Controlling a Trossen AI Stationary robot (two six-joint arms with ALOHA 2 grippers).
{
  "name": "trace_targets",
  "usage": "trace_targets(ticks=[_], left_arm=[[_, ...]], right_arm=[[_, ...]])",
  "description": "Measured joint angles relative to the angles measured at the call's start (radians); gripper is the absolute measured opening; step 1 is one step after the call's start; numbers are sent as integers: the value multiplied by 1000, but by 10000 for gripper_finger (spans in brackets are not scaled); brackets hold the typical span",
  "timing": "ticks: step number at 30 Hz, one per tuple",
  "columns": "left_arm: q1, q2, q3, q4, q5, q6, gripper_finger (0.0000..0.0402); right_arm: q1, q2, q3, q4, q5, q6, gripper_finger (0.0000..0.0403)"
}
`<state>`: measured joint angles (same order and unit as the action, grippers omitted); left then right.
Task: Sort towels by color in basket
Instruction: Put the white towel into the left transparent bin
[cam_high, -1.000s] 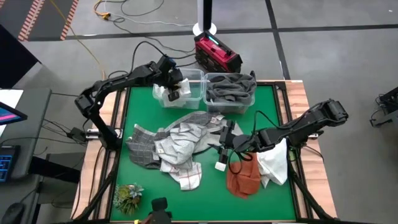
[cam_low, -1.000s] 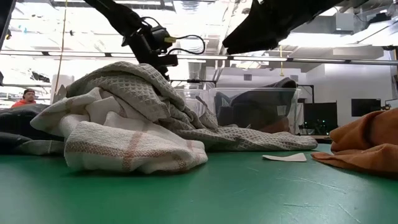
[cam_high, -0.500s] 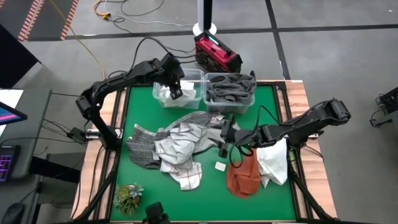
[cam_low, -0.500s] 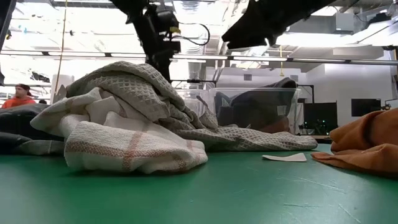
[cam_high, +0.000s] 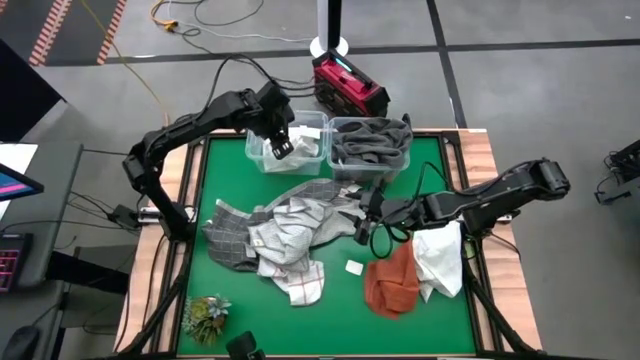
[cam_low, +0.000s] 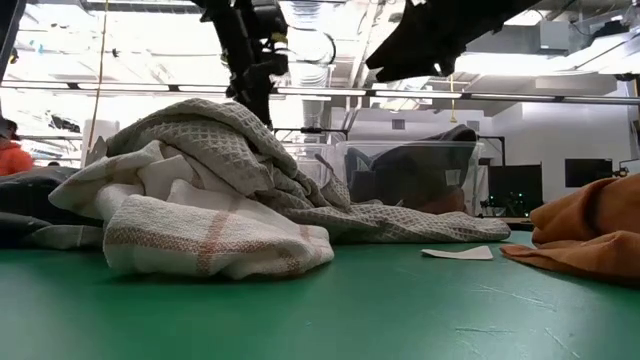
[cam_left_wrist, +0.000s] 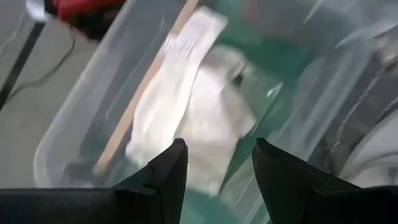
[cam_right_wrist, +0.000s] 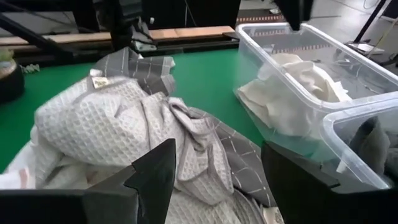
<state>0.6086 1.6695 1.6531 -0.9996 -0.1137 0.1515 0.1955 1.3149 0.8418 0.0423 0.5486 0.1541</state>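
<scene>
Top-down: checked towels (cam_high: 285, 235) heaped centre-frame, white towel (cam_high: 268, 150) in the upper-left bin (cam_high: 318, 128) beneath the open, empty left gripper (cam_high: 279, 146); right gripper (cam_high: 367, 222), likewise open and empty, at the heap's right edge.

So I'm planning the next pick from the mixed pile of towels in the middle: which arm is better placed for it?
Probably the right. The right gripper hangs open at the pile's edge, facing it. The left gripper is open too, but farther off above the clear bin holding a white towel.
</scene>
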Motion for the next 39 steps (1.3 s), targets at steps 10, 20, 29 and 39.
trace_targets(ticks=[10,20,29,39], left_arm=[[29,0,43,-135,-30,-2,189],[-32,-141,38,-94,242,151,195],[-429,-435,-346,324,113,29,190],[-632,-605,-700,591,-21,-129,190]], right_arm=[[-31,-2,1,-61,-82,46,264],[-41,-98,3,-352,-239,84,264],[46,-13,169,-1034,-398,296,254],[170,184,184,-1394,-695,500,245]])
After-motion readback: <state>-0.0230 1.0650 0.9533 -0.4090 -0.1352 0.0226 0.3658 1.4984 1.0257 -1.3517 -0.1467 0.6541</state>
